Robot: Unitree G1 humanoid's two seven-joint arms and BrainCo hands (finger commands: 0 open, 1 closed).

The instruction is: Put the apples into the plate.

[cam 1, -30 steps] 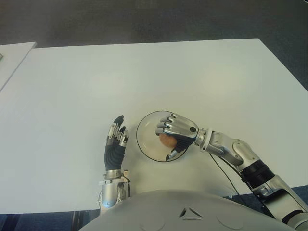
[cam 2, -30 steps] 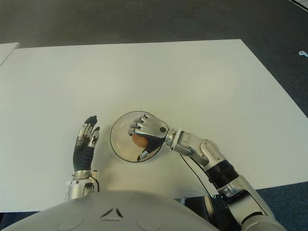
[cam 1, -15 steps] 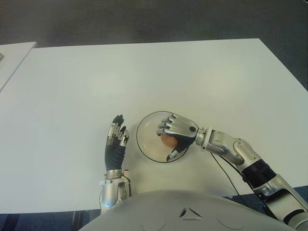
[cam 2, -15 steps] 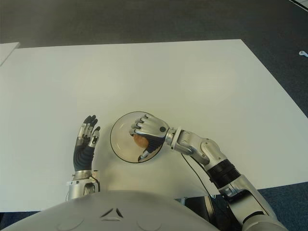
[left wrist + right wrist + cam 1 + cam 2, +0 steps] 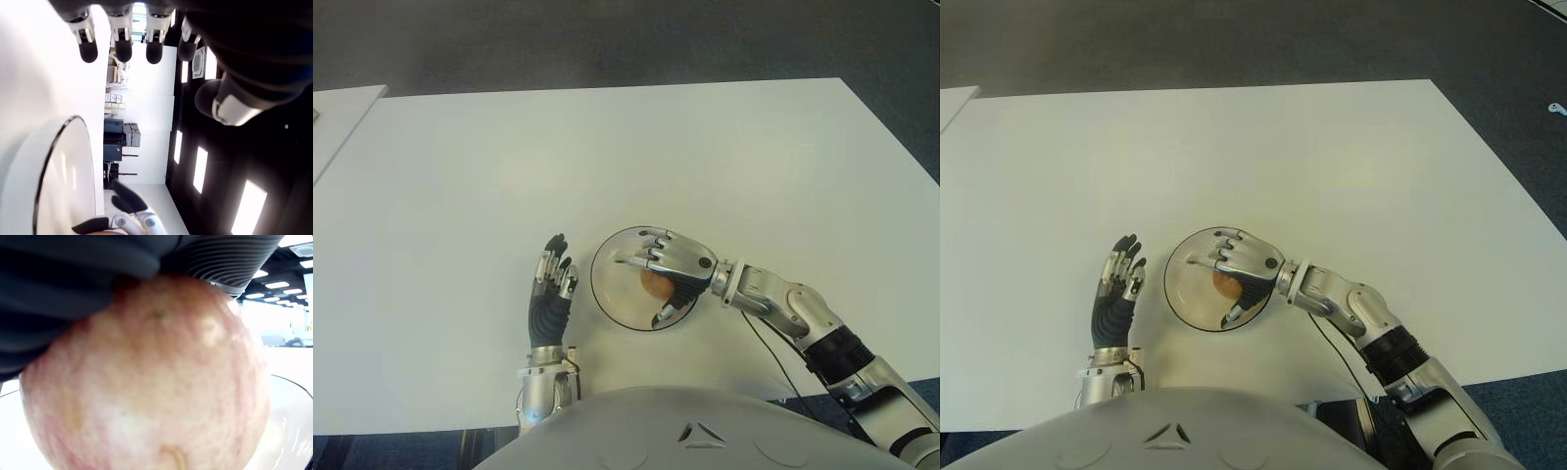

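the right hand (image 5: 668, 272) is over the plate (image 5: 607, 294) near the table's (image 5: 607, 147) near edge, fingers loosening and stretched out above the apple (image 5: 653, 284), which sits in the plate against the palm. the left hand (image 5: 549, 294) lies just left of the plate, fingers straight, holding nothing.

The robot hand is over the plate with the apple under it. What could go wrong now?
1. The right hand sits over the reddish-yellow round apple with its fingers lifting open. If it pulls away crookedly, the apple might roll.
2. The shallow white round plate with the dark rim has a low edge, so a rolling apple could slip onto the white table.
3. The left hand shows open just left of the plate; a stray move could nudge it.
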